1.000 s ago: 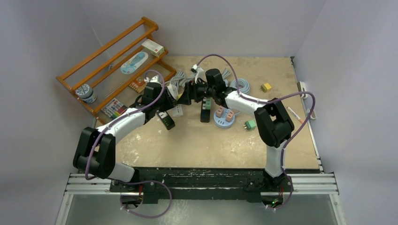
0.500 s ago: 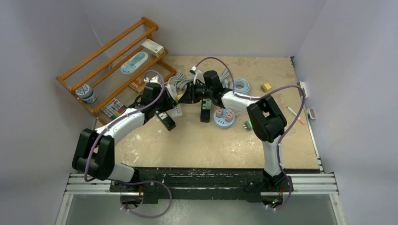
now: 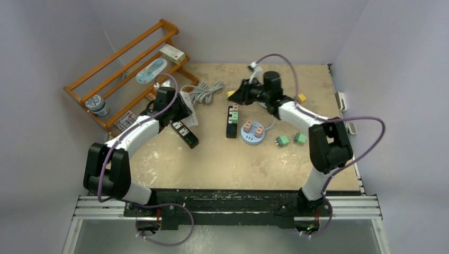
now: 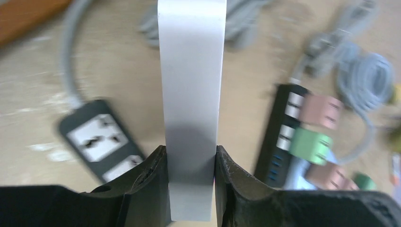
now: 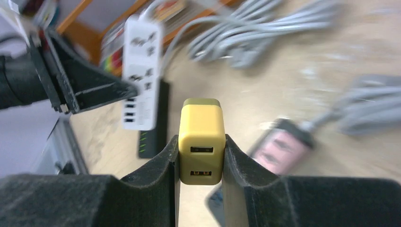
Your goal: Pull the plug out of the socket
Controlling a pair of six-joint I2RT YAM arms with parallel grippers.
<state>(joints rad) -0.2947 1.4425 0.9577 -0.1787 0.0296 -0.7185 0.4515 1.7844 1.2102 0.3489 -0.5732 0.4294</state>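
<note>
Right pincer (image 5: 201,142): pressed together on the yellow plug (image 5: 200,124), pinching its two flat sides low down, with the port slots facing the wrist camera and the top end poking past the fingertips. Gripped that way, probably, to draw it straight out of a socket without twisting. Held in the air toward the far edge of the worktop (image 3: 238,164), well apart from the white power strip (image 5: 142,71) and joined to nothing, so judged already out of its socket. Left pincer (image 4: 190,156): clamped on one end of that white strip, squeezing its broad faces, the rest reaching away past the fingers. Held so, most likely, to brace the strip against the tug from the other side. Lifted off the worktop. Positioned near the wooden rack (image 3: 127,58) at the far left corner, just beside the grey cable bundle (image 3: 204,91). Lying on the worktop between the two arms: a black strip (image 3: 231,124) with a pink plug (image 4: 322,109) and a green plug (image 4: 309,144) seated in it, a round blue socket hub (image 3: 253,133), a second black strip (image 3: 186,135) by the left wrist, and loose green plugs (image 3: 283,141) toward the right edge. Next, in all likelihood: setting the yellow plug down on a bare patch away from the cables.
</note>
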